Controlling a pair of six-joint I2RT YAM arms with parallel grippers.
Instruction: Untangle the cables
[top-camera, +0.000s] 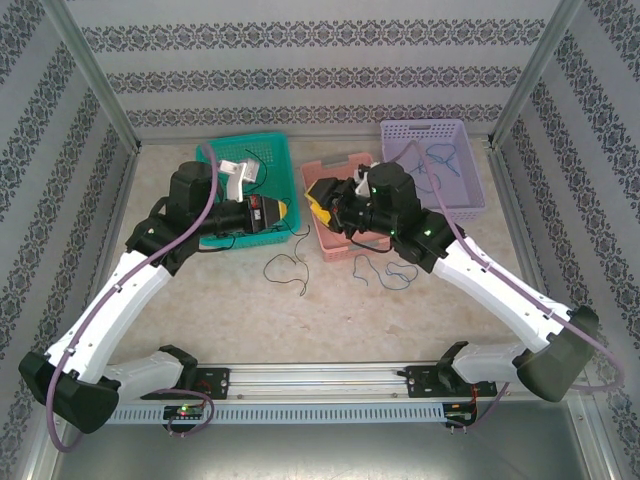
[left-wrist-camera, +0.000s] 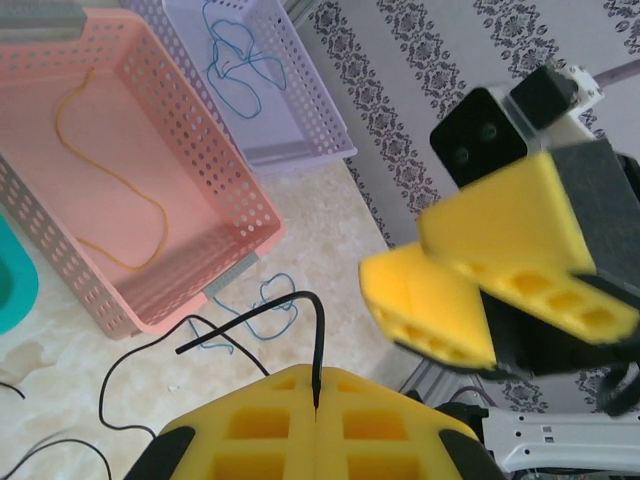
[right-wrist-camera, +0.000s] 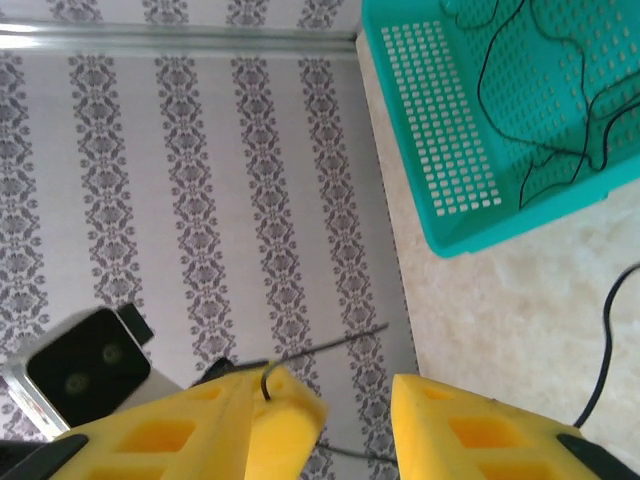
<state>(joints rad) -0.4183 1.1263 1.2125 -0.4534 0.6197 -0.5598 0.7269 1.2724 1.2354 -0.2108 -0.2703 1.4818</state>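
From above, my left gripper (top-camera: 280, 213) sits at nine o'clock of my right gripper (top-camera: 318, 200). Left wrist: my fingers (left-wrist-camera: 260, 430) press together, pinching a thin black flexible cable (left-wrist-camera: 316, 340) rising toward twelve o'clock. Right wrist: my jaws stand spread.

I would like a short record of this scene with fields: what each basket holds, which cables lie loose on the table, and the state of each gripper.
teal basket: one black cable inside
pink basket: one yellow cable inside
purple basket: one blue cable inside
table: a loose blue cable and a loose black cable, near the pink basket
left gripper: shut on a thin black cable
right gripper: open, jaws apart, close to the left gripper
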